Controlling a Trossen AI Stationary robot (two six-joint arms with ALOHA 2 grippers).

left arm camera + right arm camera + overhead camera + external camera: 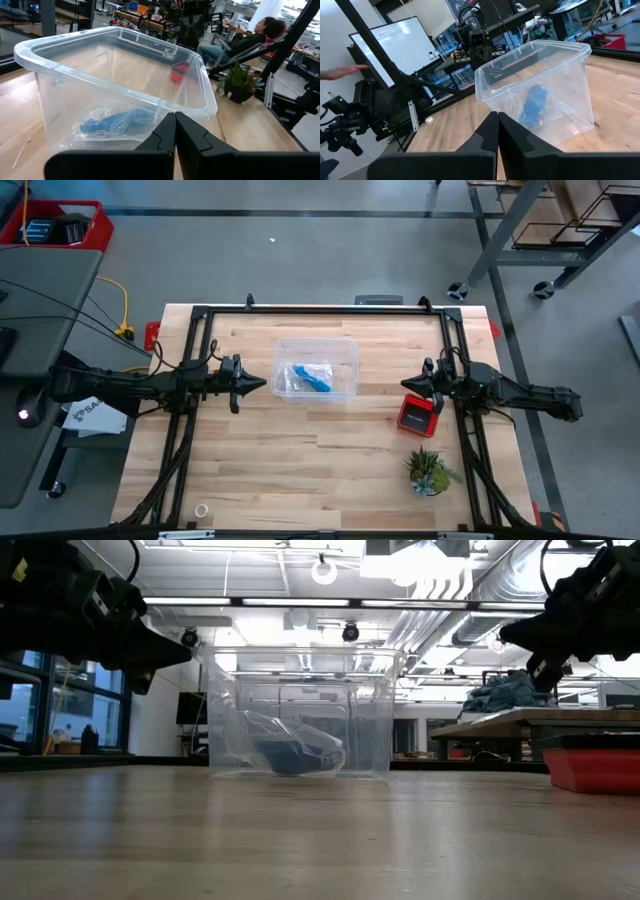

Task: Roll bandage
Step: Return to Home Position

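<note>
I am holding my left jaws pressed shut and empty, hovering just off one side of the clear plastic container (316, 341) on the table (300, 470). My right jaws, also closed on nothing, are hanging farther off its opposite side. The blue bandage (313, 377) is lying inside that container, wrapped in a clear bag (290, 385).

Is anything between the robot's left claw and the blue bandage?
Yes. The left gripper, shut, hangs beside the clear box, apart from it. The box's near wall and the clear plastic bag around the bandage both stand between them.
</note>
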